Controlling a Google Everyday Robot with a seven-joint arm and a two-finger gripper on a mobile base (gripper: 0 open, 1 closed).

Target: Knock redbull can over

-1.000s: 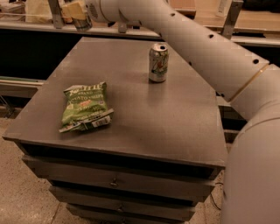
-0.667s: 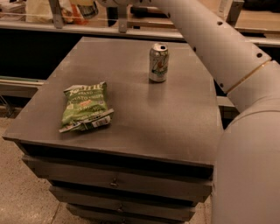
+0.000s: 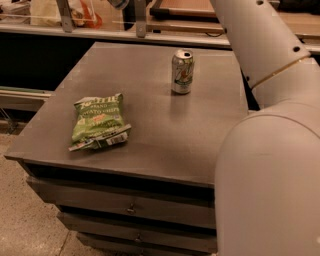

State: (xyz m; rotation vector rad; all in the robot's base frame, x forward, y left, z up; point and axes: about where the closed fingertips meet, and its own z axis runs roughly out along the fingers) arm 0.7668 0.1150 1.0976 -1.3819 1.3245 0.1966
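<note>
The robot's pale arm filled the right side, rising from the near right and reaching past the far right edge of the grey drawer table. On the table a green chip bag lay flat at the near left, well apart from a silver-white can with green and red markings, upright at the far right. Only a sliver of the gripper showed at the far top edge, beyond the table; whether it was wide or narrow could not be told, and the redbull can was out of sight.
</note>
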